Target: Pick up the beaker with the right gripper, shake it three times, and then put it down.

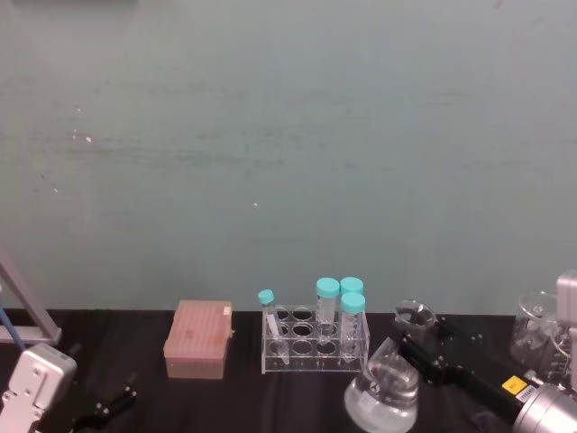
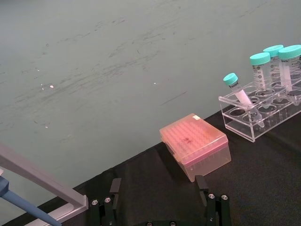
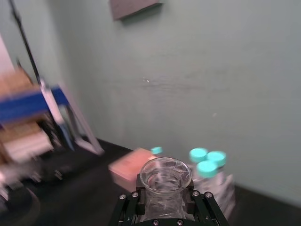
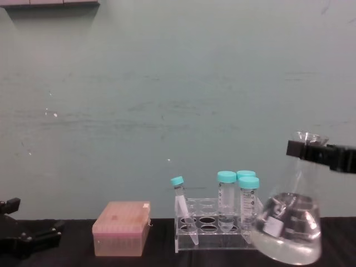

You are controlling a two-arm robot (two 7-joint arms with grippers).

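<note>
The right end effector [image 4: 308, 149] is clenched on the narrow neck of the beaker [image 4: 289, 228], just under its flared lip. In the right wrist view the open mouth sits squarely between the two black fingers. The beaker hangs tilted, with its neck leaning toward the right edge of the surface [image 1: 297, 401] and its wide base swung toward the tube rack [image 1: 315, 347]. It is near the front right part of the surface, close beside the rack's right end and nearer the robot. Clear liquid lies in the bottom. Its base looks lifted off the surface, though the contact line is hard to judge.

The left end effector [image 2: 157, 190] rests low at the front left corner, released, with nothing between its fingers. A pink box [image 1: 198, 338] sits left of the rack.

The pick-up seems done and the shaking is probably in hand; how many shakes are complete cannot be read from here. The next move calls for a firm hold on the slick glass neck, short swings that keep the base clear of the rack and its capped tubes, then levelling the beaker before setting it down flat.
</note>
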